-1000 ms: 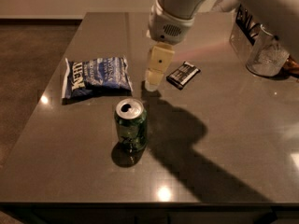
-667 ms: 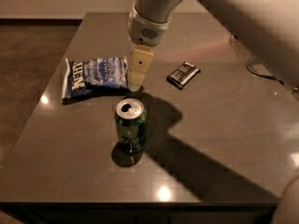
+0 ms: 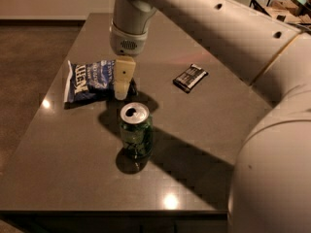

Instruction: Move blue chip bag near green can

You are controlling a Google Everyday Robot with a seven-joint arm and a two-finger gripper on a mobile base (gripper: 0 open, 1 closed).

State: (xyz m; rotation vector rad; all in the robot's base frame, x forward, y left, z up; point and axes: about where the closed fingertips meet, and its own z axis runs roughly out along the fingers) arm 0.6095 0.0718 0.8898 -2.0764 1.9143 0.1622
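The blue chip bag [image 3: 90,80] lies flat on the left part of the dark table [image 3: 73,169], white lettering up. The green can [image 3: 136,131] stands upright in front of and to the right of the bag, a short gap away, silver top showing. My gripper [image 3: 122,84] hangs from the white wrist [image 3: 128,30] and points down at the bag's right edge, covering that edge. It sits just behind the can's top. Whether it touches the bag cannot be told.
A small flat black-and-silver wrapped bar [image 3: 190,76] lies to the right of the gripper. My white arm [image 3: 272,106] crosses the right side of the view and hides that part of the table. A dark wire rack [image 3: 279,6] stands at the back right. Floor lies to the left.
My gripper has moved left, from beside the wrapped bar to the right edge of the blue chip bag. The arm now covers the table's right side. Bag and can have not moved.
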